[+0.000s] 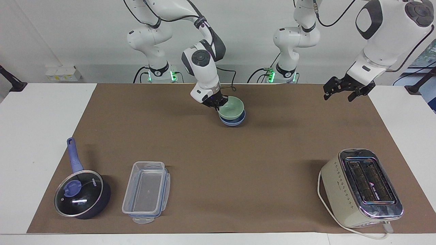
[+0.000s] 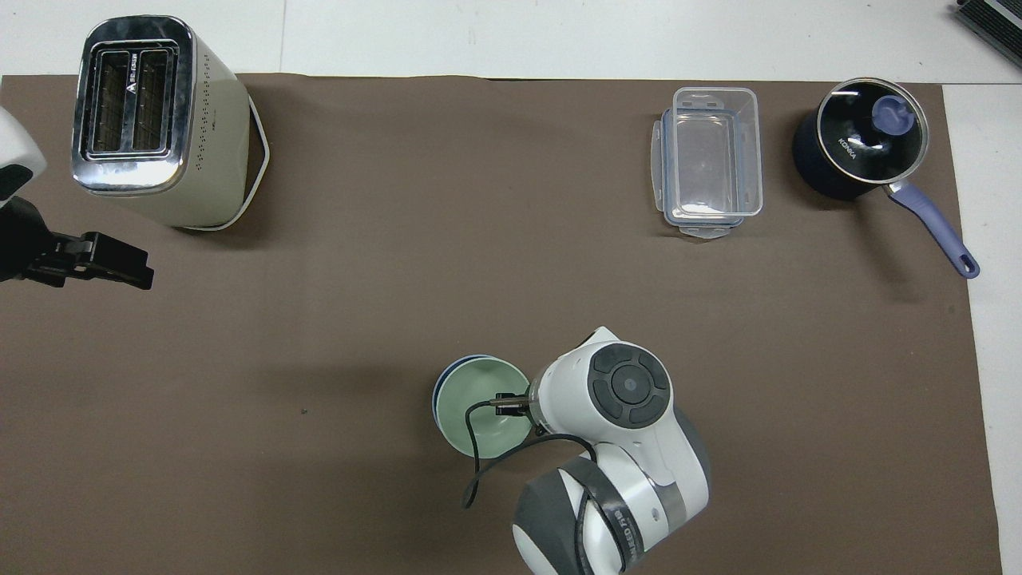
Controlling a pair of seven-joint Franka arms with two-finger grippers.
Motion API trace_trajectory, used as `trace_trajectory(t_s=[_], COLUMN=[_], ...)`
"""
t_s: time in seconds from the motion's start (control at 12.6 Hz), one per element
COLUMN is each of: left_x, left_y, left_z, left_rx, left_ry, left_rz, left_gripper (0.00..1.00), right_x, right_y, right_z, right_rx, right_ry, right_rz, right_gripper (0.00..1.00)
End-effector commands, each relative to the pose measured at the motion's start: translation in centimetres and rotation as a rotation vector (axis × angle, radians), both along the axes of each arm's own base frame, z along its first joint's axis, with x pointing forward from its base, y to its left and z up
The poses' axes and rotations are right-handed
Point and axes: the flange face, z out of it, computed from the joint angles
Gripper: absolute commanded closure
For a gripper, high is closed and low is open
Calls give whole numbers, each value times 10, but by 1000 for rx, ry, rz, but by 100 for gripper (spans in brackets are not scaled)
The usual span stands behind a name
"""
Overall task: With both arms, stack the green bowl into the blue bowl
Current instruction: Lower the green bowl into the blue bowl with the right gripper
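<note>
The pale green bowl (image 1: 232, 109) is held only partly down in the blue bowl (image 1: 234, 121), and the blue bowl's front rim, some of its inside and its lower wall show under it. In the overhead view the green bowl (image 2: 477, 406) covers the blue bowl (image 2: 438, 389) except for a thin sliver of rim. My right gripper (image 1: 218, 103) is shut on the green bowl's rim at the side toward the right arm's end; in the overhead view its wrist (image 2: 627, 387) hides the fingers. My left gripper (image 1: 343, 92) waits open and empty in the air over the mat's edge at the left arm's end; it also shows in the overhead view (image 2: 120, 263).
A cream toaster (image 1: 361, 187) stands farther from the robots at the left arm's end. A clear plastic container (image 1: 146, 191) and a lidded dark saucepan (image 1: 81, 194) with a blue handle stand farther out at the right arm's end. A brown mat (image 1: 238, 163) covers the table.
</note>
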Motion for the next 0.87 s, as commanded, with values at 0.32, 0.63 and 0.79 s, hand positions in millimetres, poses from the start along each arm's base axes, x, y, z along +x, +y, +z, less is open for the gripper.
trace_trajectory(t_s=[0.32,0.63,0.79], left_x=[0,0,0], left_y=[2,2,2], left_z=[3,3,3], left_rx=[21,21,21], left_ry=[9,9,9], left_rz=[8,8,8], left_gripper=[0,0,0], right_x=[7,5,4], right_y=[5,8,9], right_z=[1,0,2], right_rx=[43,50,50], right_ry=[-19,-11,-10], right_rz=[-51,-50,-52], right_gripper=[100,81,72])
